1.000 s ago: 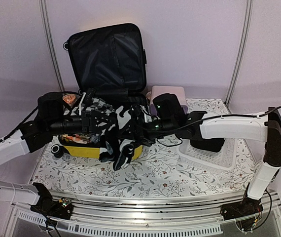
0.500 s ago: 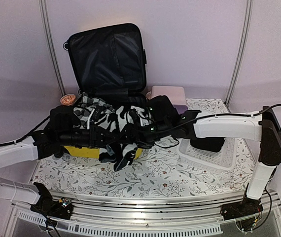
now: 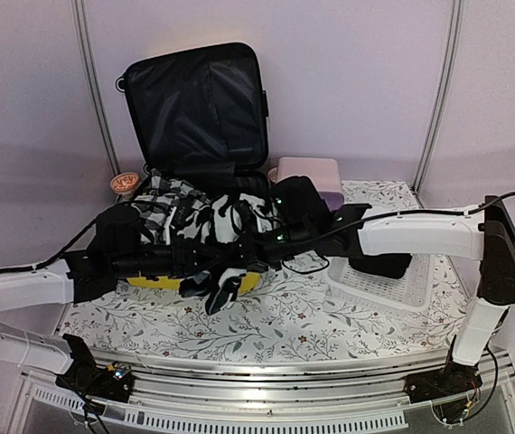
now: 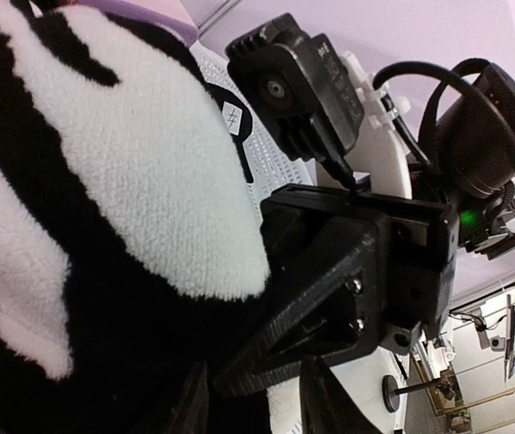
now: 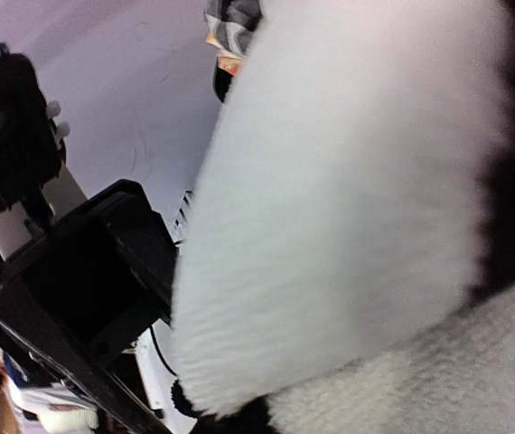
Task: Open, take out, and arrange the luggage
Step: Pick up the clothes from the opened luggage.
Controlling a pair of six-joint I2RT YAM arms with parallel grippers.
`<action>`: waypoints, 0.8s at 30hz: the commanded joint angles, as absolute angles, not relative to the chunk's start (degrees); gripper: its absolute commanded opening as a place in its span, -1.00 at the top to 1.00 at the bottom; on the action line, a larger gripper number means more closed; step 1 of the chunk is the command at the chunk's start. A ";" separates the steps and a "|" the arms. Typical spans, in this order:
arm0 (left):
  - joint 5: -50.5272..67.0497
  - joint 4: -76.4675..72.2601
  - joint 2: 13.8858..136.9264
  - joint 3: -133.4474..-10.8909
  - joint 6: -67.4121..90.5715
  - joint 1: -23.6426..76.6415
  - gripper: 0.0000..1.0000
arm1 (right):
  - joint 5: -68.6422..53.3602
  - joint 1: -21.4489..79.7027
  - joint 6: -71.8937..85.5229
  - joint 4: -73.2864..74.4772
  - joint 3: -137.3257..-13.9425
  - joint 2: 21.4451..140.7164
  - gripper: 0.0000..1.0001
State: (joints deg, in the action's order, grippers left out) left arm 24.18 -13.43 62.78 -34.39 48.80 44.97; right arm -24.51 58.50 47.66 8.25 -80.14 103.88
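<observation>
Soft, even light with few shadows. The luggage (image 3: 194,99) at 12 o'clock looks murky. Blurred fleece (image 5: 348,181) fills the right wrist view.

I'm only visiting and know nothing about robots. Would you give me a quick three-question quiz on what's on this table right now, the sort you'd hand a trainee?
1. True or false: the luggage lies zipped shut on the table.
2. Pick one. Part of the black-and-white fleece hangs over the luggage's: A) front wall; B) raised lid; C) nothing, as it is all inside.
3. Fill in: the white mesh basket stands on the robot's ____ side of the luggage.

Key: 1 false, since the lid stands upright with its black lining showing. 2 A. 3 right.
</observation>
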 commanded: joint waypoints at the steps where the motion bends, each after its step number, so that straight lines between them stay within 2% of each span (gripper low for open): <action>1: 21.14 -9.08 55.44 -42.52 41.59 45.22 0.27 | -20.02 58.45 46.96 6.38 -77.85 101.61 0.93; 6: 22.45 4.86 55.61 -52.16 35.00 37.80 0.24 | -18.64 58.52 37.24 11.72 -77.81 98.05 0.95; 10: 23.33 16.69 62.95 -65.56 27.85 33.99 0.15 | -19.05 58.77 29.58 12.93 -72.63 92.30 0.95; 13: 25.58 21.37 70.72 -73.89 23.10 33.92 0.04 | -20.03 58.78 27.65 11.92 -66.47 89.71 0.94; 18: 29.83 22.70 81.78 -79.34 19.98 34.63 -0.24 | -19.57 58.73 27.05 11.42 -61.74 88.96 0.93; 24: 23.54 31.65 95.46 -91.62 11.41 39.84 -0.43 | -11.23 59.49 21.77 10.99 -60.31 89.03 0.94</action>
